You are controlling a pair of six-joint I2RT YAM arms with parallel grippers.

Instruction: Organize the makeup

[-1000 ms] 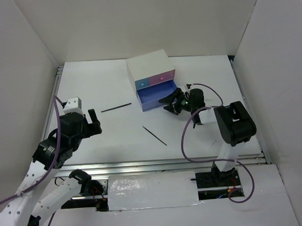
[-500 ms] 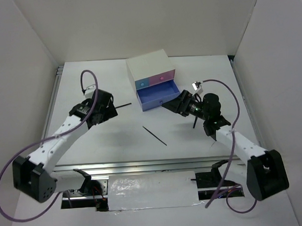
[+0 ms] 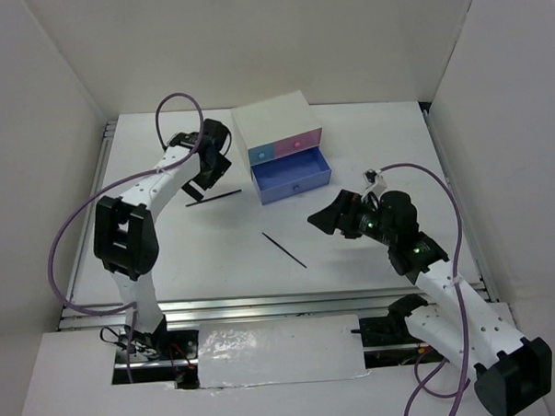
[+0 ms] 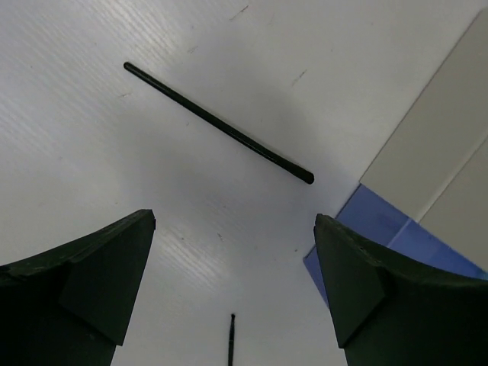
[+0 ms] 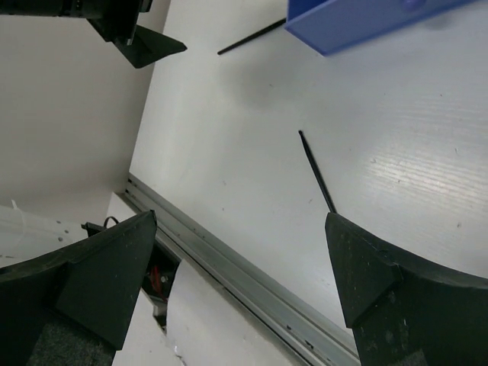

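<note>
Makeup in view: two thin black sticks, both lying flat on the white bench (image 3: 169, 259).

- Far black stick (image 3: 213, 198): lies just left of the open blue drawer (image 3: 292, 178), its right end close to the drawer's near-left corner but not touching. In the left wrist view it runs slantwise, whole and in full sight.
- Near black stick (image 3: 285, 249): mid-bench, slanted, well apart from the far one. The left wrist view shows only its tip at the bottom edge. In the right wrist view its lower end passes behind a finger.
- White drawer box (image 3: 276, 123): far centre. Front split into a blue panel on the left and a pink panel (image 3: 301, 142) on the right, each with a small round knob. The blue drawer is pulled out toward the near side; it is empty.
- Left tool (image 3: 209, 169): above the far black stick's left part, jaws spread wide, gripping nothing.
- Right tool (image 3: 326, 217): right of the near black stick, near side of the blue drawer, jaws spread wide and holding nothing.
- Purple cables (image 3: 176, 102): looped along both arms.
- Metal rail (image 3: 263, 305): along the bench's near edge.
</note>
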